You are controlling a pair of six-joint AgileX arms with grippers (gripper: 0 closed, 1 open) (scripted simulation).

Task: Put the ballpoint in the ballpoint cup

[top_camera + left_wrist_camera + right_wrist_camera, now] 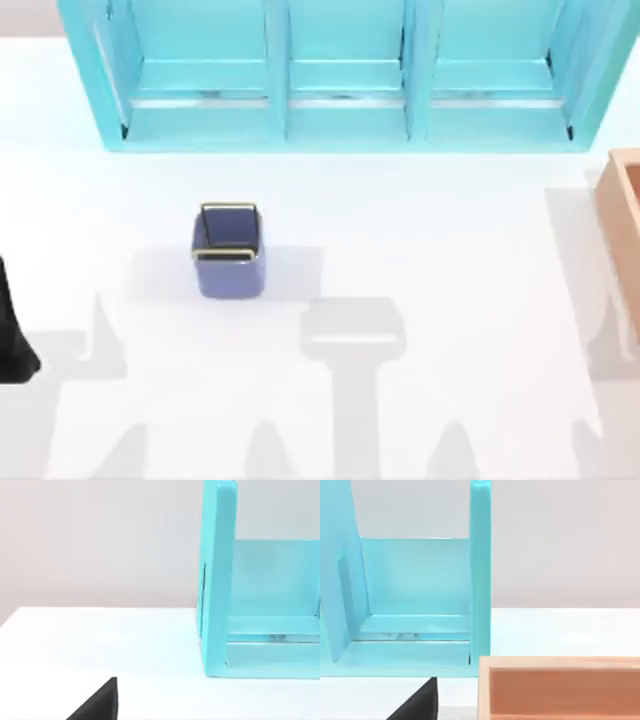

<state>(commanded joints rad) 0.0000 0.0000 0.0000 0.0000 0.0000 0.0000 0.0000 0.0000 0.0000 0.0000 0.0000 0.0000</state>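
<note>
Smooth white desk (420, 240). Turquoise shelf unit (345, 75), 3 flat-walled bays, along far edge. Tan wooden box (622, 225) at right edge. Blue-violet ballpoint cup (229, 250), square, rounded corners, thin gold rim, left of centre. Left arm (12, 330) at left edge; claw state: cannot tell.

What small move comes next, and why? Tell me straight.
Probably a small retreat: I would draw the left arm back, away from the cup. No ballpoint shows inside the ballpoint cup, and the left arm sits at the table's left edge, apart from the cup.
</note>
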